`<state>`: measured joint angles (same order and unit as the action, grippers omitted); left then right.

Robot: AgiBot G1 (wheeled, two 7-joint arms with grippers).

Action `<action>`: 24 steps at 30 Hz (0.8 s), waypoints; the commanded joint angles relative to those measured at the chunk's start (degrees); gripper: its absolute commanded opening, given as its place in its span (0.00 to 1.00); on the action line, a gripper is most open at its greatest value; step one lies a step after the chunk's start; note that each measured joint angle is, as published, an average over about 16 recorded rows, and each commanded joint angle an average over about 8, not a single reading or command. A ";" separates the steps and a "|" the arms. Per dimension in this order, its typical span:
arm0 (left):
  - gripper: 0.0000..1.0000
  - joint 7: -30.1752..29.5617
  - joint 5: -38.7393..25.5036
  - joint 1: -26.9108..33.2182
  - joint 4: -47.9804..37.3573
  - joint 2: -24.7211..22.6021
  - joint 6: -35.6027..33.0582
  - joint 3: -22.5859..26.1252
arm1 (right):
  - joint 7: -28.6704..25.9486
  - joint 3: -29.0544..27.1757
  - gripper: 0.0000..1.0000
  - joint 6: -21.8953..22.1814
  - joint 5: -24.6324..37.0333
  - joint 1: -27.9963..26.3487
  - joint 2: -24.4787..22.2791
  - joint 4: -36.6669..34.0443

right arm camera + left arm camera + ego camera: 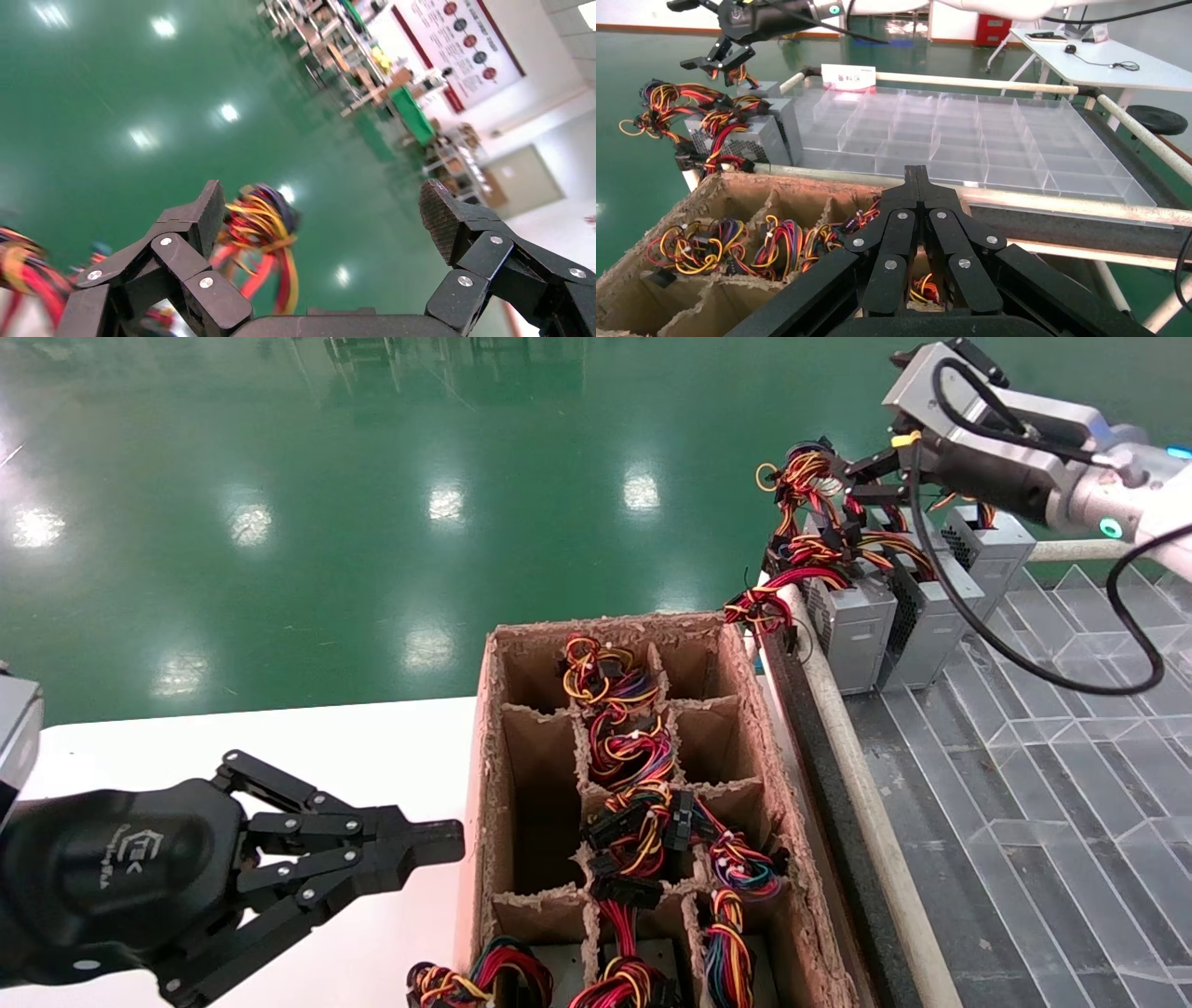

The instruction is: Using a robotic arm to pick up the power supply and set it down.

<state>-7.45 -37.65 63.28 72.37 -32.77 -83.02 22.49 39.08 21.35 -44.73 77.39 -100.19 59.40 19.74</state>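
right gripper [320, 217]: jaws wide, empty, above power supply [852, 617] | left gripper [438, 845]: clenched, empty

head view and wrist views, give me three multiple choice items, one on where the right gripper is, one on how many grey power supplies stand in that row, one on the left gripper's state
1. Where is the right gripper?
A. inside the cardboard box
B. above the row of power supplies on the clear tray
C. resting on the white table

2. How many grey power supplies stand in the row on the clear tray?
A. one
B. three
C. six

3. What state is the left gripper in?
A. shut, holding nothing
B. wide open
C. shut on a wire bundle

Answers:
1 B: the head view shows it over the wire bundles of the power supplies.
2 B: three grey boxes stand side by side.
3 A: its fingers meet with nothing between them, beside the cardboard box.
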 commanded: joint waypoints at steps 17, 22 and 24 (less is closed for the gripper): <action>1.00 0.00 0.00 0.00 0.00 0.00 0.00 0.01 | -19.83 -2.12 1.00 -16.30 -14.13 15.37 -9.70 21.42; 1.00 0.00 0.00 0.00 0.00 0.00 0.00 0.01 | -25.31 -2.71 1.00 -20.80 -18.04 19.62 -12.38 27.34; 1.00 0.00 0.00 0.00 0.00 0.00 0.00 0.01 | -27.54 -2.95 1.00 -22.64 -19.63 21.35 -13.47 29.76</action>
<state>-7.44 -37.64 63.28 72.37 -32.77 -83.02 22.49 11.57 18.41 -67.35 57.77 -78.86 45.94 49.46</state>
